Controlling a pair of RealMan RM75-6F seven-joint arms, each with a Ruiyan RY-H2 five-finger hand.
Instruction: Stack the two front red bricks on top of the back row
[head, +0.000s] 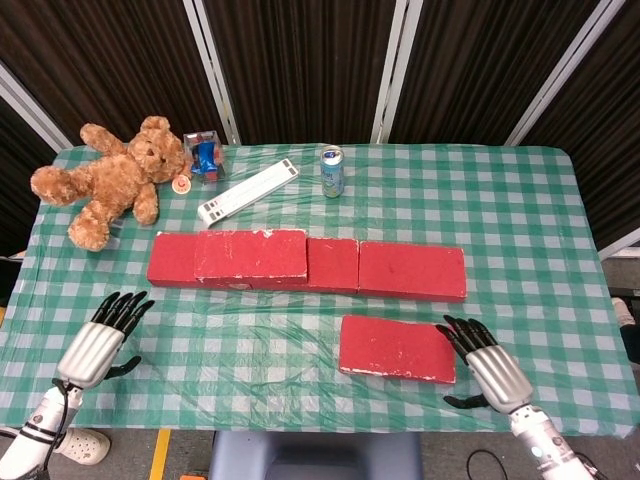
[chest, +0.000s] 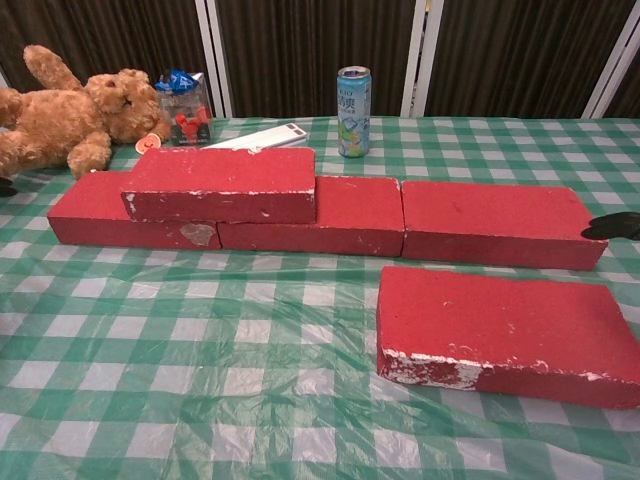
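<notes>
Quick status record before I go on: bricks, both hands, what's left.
stacked brick: lies on the back row, at its left end
front brick: flat on the table, not yet stacked
left hand: open, near the table's front left, holds nothing
right hand: open, fingertips at the front brick's right edge
remaining: one brick

On the table, three bricks form the back row, and a stacked brick lies on its left part. The front brick lies before the row's right end. Behind the row stand a can and a flat box; a teddy bear lies far left.
</notes>
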